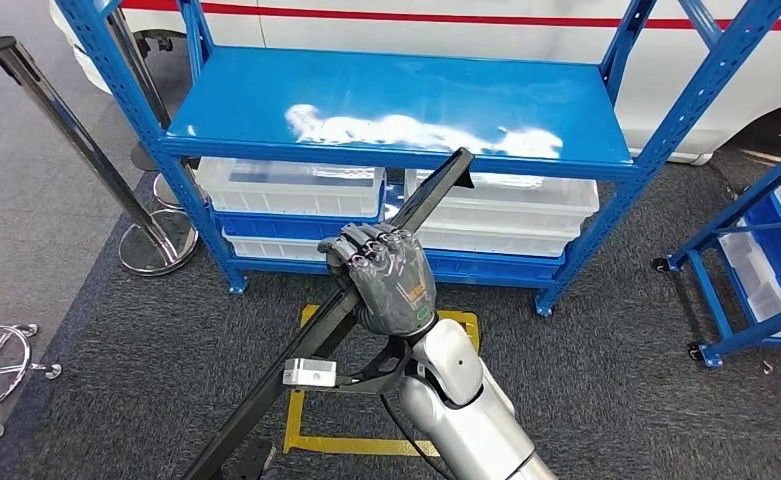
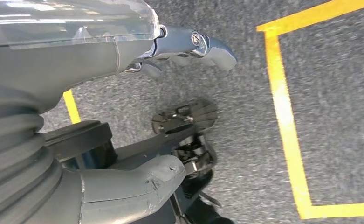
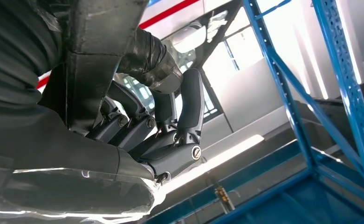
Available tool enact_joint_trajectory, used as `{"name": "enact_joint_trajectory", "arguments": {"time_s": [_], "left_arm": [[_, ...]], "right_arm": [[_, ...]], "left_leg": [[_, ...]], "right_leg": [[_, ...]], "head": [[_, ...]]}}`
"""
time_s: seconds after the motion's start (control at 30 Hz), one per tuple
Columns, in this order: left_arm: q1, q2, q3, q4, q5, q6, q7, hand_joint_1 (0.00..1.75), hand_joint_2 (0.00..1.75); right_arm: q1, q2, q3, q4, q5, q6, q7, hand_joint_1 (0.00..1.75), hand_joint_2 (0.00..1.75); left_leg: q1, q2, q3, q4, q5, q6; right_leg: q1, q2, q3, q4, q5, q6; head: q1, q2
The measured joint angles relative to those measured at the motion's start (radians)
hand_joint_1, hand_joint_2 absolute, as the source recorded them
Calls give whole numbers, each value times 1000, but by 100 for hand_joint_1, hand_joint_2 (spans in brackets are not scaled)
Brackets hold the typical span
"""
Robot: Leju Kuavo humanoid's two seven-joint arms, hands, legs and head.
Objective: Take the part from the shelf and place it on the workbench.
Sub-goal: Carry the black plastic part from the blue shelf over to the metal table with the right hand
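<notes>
Before shelf (image 1: 396, 105), right hand (image 1: 386, 280) around part (image 1: 306, 350).

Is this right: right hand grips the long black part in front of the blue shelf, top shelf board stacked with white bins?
One thing is off. In the head view the right hand does grip the long black part in front of the blue shelf, but the top board is bare. The white bins sit on the levels below it.

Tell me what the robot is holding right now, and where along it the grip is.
The right hand grips a long black bar above its middle, tilted with its upper end at the blue shelf. The left hand holds nothing.
</notes>
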Motion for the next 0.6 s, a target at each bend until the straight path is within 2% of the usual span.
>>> {"name": "enact_joint_trajectory", "arguments": {"time_s": [0.03,0.1,0.13,0.17,0.2,0.23,0.27,0.3,0.37,0.4,0.43,0.47,0.5,0.53,0.57,0.6], "left_arm": [[0,0,0,0,0,0,1,0,175],[-1,0,0,0,-2,0,1,0,175],[-1,-1,0,0,-2,0,1,0,175],[-1,-1,0,0,-3,0,1,0,175],[0,-1,0,0,-4,0,1,0,175],[0,0,0,0,-5,0,2,0,175],[1,0,0,0,-6,0,2,0,175],[3,0,0,0,-6,0,3,0,175],[5,0,0,0,-6,0,4,0,175],[5,0,0,0,-6,0,4,0,175],[5,0,0,0,-6,0,4,0,175],[5,0,0,0,-6,0,4,0,175],[5,1,0,0,-6,0,4,0,175],[4,1,0,0,-6,0,4,0,175],[2,1,0,-1,-6,0,3,0,175],[0,1,0,-1,-6,0,3,0,175]], "right_arm": [[0,0,0,-4,-1,0,0,175,175],[-1,2,0,-12,-1,0,0,175,175],[-3,3,0,-16,-1,0,0,175,175],[-4,3,0,-18,-1,0,0,175,175],[-5,4,0,-19,-1,0,0,175,175],[-5,4,0,-19,-1,0,0,175,175],[-6,4,0,-19,-1,0,0,175,175],[-5,4,0,-19,-1,1,0,175,175],[-5,5,0,-19,-1,1,0,175,175],[-4,5,0,-19,-1,1,0,175,175],[-4,5,0,-19,-1,1,0,175,175],[-3,5,0,-19,-1,1,0,175,175],[-3,5,0,-19,-1,1,0,175,175],[-3,6,0,-19,-1,0,0,175,175],[-3,6,0,-20,-1,0,0,175,175],[-3,6,0,-22,-1,0,0,175,175]], "left_leg": [[-1,0,-13,3,10,-2],[-5,-1,-28,5,30,-9],[-4,-1,-31,1,41,-14],[-4,0,-33,-5,55,-20],[-2,-1,-35,-12,66,-26],[-1,-2,-42,-12,62,-32],[-1,-3,-52,1,37,-37],[0,-5,-66,37,-11,-41],[4,-5,-92,164,-121,-49],[6,-5,-99,232,-146,-53],[6,-5,-95,279,-142,-56],[6,-5,-75,296,-115,-57],[6,-5,-37,273,-84,-58],[6,-5,20,217,-73,-56],[5,-6,88,131,-86,-53],[3,-6,142,56,-111,-49]], "right_leg": [[1,0,51,-57,20,-6],[7,0,154,-201,14,-19],[11,1,182,-248,3,-23],[14,1,190,-273,1,-27],[13,0,182,-278,12,-32],[11,-2,171,-283,28,-39],[7,-4,156,-287,44,-48],[4,-6,139,-290,61,-56],[5,-8,100,-289,94,-62],[5,-8,80,-287,109,-61],[5,-9,59,-285,125,-59],[5,-10,37,-282,140,-57],[5,-11,17,-278,153,-54],[4,-11,-1,-273,166,-51],[5,-11,-16,-268,177,-47],[6,-11,-24,-265,189,-42]], "head": [[0,0],[0,0],[0,0],[0,0],[0,0],[0,0],[0,0],[0,0],[0,0],[-1,0],[0,0],[-1,0],[-1,0],[-1,0],[-1,0],[-1,0]]}}
